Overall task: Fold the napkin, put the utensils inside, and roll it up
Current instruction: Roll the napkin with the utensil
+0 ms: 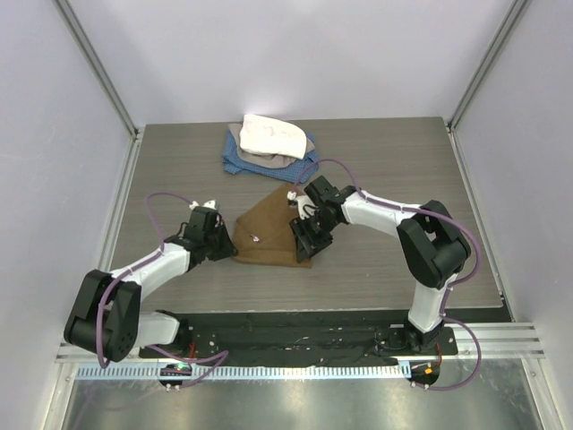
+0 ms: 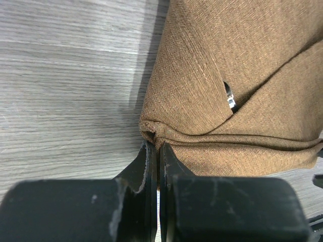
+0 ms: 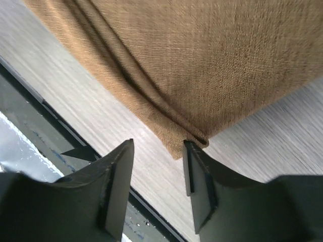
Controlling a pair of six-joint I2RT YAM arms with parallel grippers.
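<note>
Left pincer (image 2: 155, 147): fingers pressed together, clamped on near-left corner of napkin (image 2: 227, 60), solid pinch. Right pincer (image 3: 157, 148): fingers apart, napkin's other near corner poking into gap, right by one finger, not squeezed. Napkin lies folded in rough triangle in middle of table (image 1: 385, 278), between both arms. Spoon (image 2: 230, 98) tucked inside fold, only shiny sliver peeking out. Farther back: blue cloth (image 1: 235, 163) with white cloth (image 1: 269, 133) piled on top, near napkin's far point.

Top view high, looking down on whole table (image 1: 376, 269), wrist views close, low, all sharing the napkin (image 1: 273, 224)
</note>
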